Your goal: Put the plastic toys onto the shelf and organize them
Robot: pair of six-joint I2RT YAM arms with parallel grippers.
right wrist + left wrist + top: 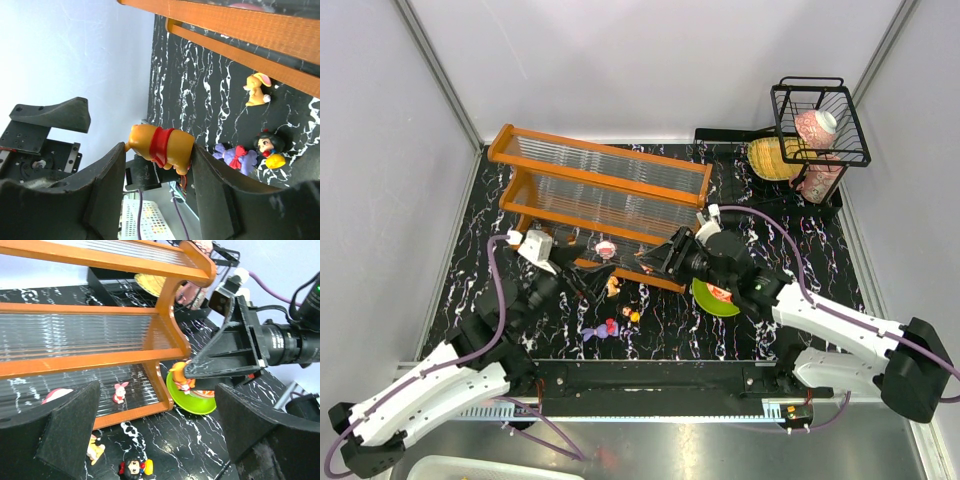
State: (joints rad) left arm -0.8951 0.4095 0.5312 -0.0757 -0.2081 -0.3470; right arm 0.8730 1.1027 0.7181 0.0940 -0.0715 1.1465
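The orange three-tier shelf [600, 190] [100, 320] stands at the back left of the table. My right gripper [658, 260] [157, 152] is shut on an orange bear toy with a red shirt [161, 144] [182, 378], held at the right part of the shelf, left of the green plate. My left gripper [582, 265] [160, 440] is open and holds nothing, in front of the lower tier. A pink piglet toy [119, 392] stands on the lower tier. On the table lie an orange toy [257, 90] [613, 287], a black-haired doll [270, 147] [132, 467] and a purple toy [234, 156] [603, 329].
A green plate [712, 302] [192, 404] with a patterned bowl sits right of the shelf. A black wire basket [820, 120] holding a pink carton stands at the back right, with a yellow object [772, 158] beside it.
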